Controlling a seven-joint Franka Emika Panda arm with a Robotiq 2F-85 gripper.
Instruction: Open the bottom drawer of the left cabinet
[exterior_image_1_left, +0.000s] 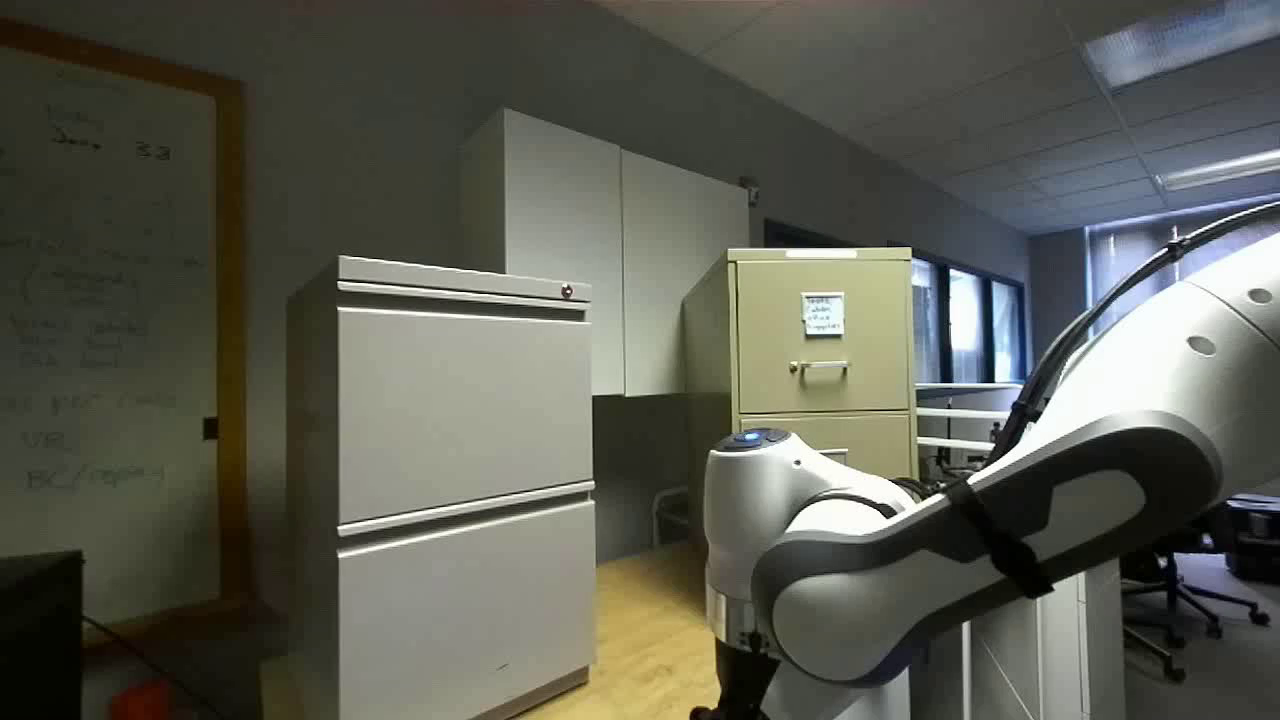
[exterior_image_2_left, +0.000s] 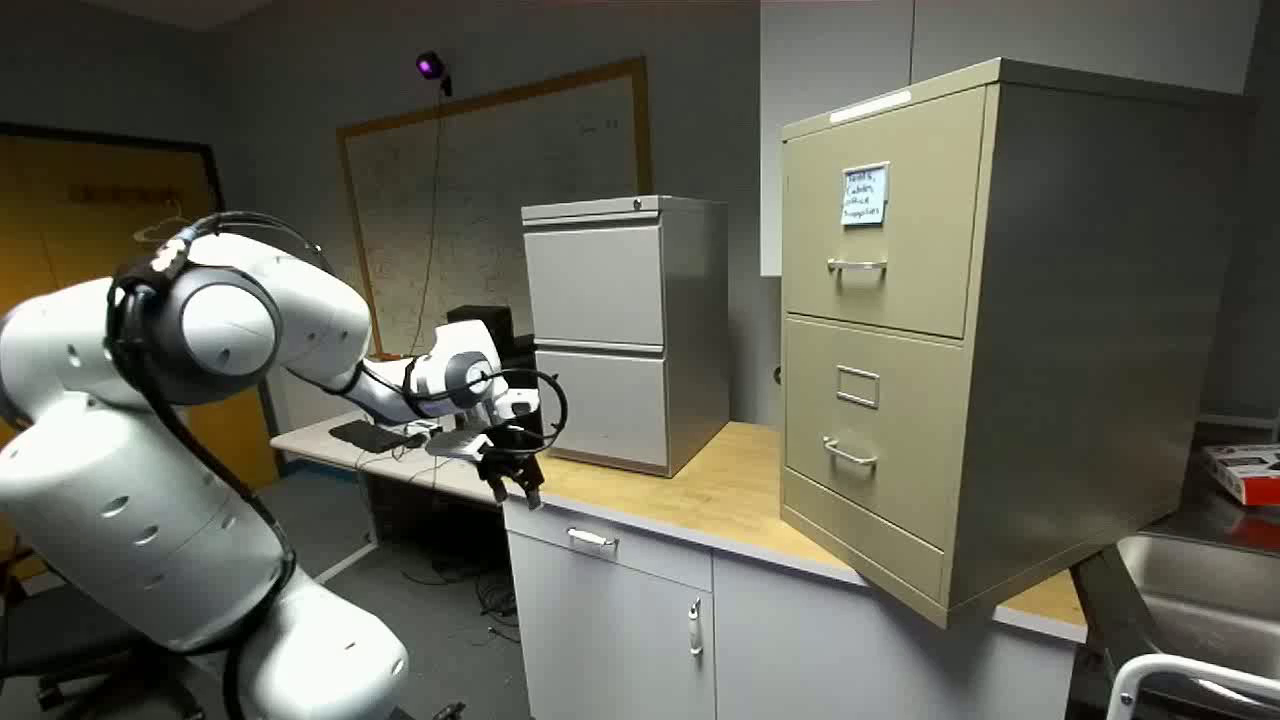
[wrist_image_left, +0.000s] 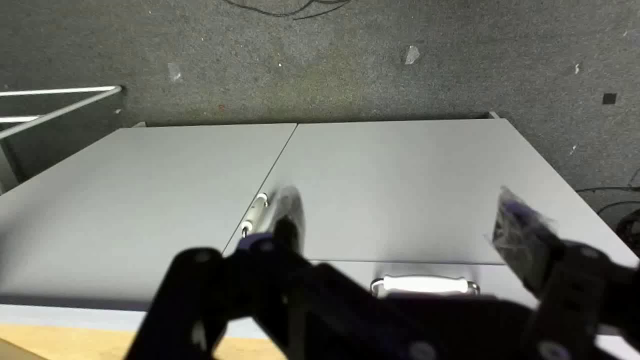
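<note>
In an exterior view the gripper (exterior_image_2_left: 517, 497) is being held fingers-down near the front edge of the wooden counter (exterior_image_2_left: 740, 470), its two fingers being spread well apart. That gap is being shown best in the wrist view, where a blurred fingertip (wrist_image_left: 520, 235) is being seen at either side; nothing is being gripped, and a white drawer handle (wrist_image_left: 425, 284) is being framed lower down, between the two. In an exterior view with windows (exterior_image_1_left: 965, 310) being shown beyond the arm (exterior_image_1_left: 870, 610), most of the gripper is being cut off by the bottom edge.

The bottom drawer (exterior_image_2_left: 890, 425) is being housed in the beige filing cabinet (exterior_image_2_left: 1090, 330), well apart from the gripper, under a drawer marked by a handwritten card (exterior_image_2_left: 864, 195). It is being seen closed, its face being set flush with the cabinet front. Its bar handle (exterior_image_2_left: 850, 454) is being shown in an exterior view along with the sink (exterior_image_2_left: 1200, 580); where the windows are being shown, the drawer is being mostly hidden by the arm (only its upper part is being left in sight).

The light-grey cabinet (exterior_image_2_left: 597, 285), with both its fronts closed, is being shown in both exterior views. Pale scraps (wrist_image_left: 412, 55) on the carpet (wrist_image_left: 320, 75) are being made out in the wrist view.
</note>
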